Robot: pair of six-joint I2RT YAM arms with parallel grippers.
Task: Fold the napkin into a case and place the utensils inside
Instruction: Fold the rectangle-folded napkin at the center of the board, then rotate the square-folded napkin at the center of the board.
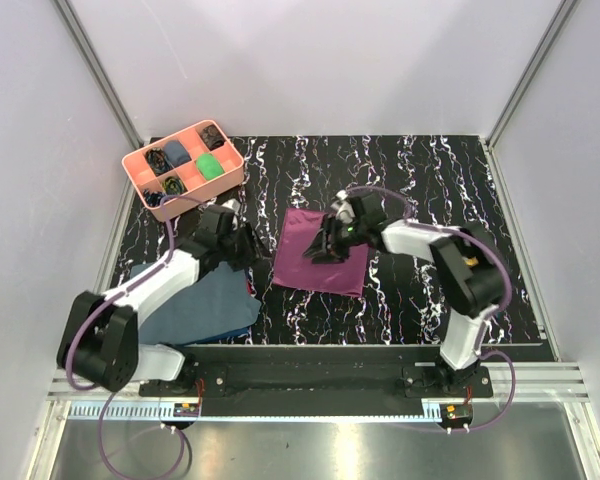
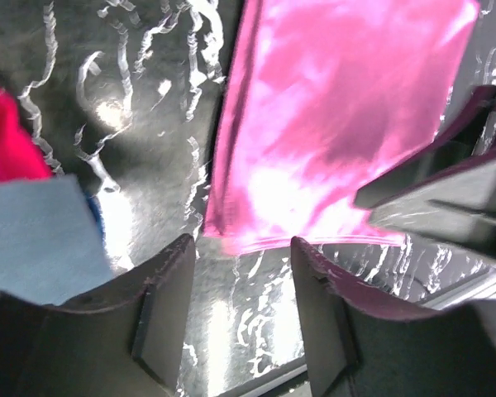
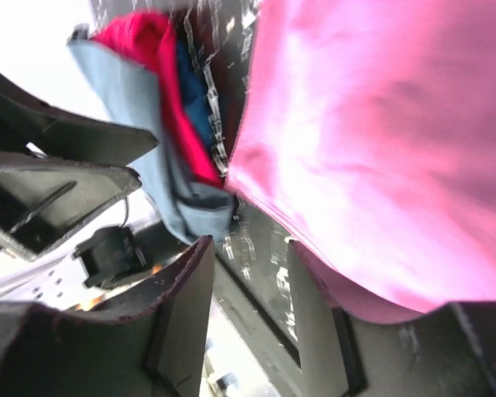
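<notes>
Napkin [image 1: 315, 265] laid flat at tabletop [image 1: 430, 170] middle. Left pincer [image 2: 241, 248] parted, empty, positioned just beside napkin side facing left tabletop edge. Right pincer [image 3: 248, 248] parted over napkin, nothing seen clamped. Edge best pinched low, lifted evenly, corners aligned before crease is pressed.

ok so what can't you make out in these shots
- utensils: in no view.
- napkin middle: top view, the right fingers cover it.
- tray contents: top view, too small.
- red cloth: left wrist view, cut by the edge.
</notes>
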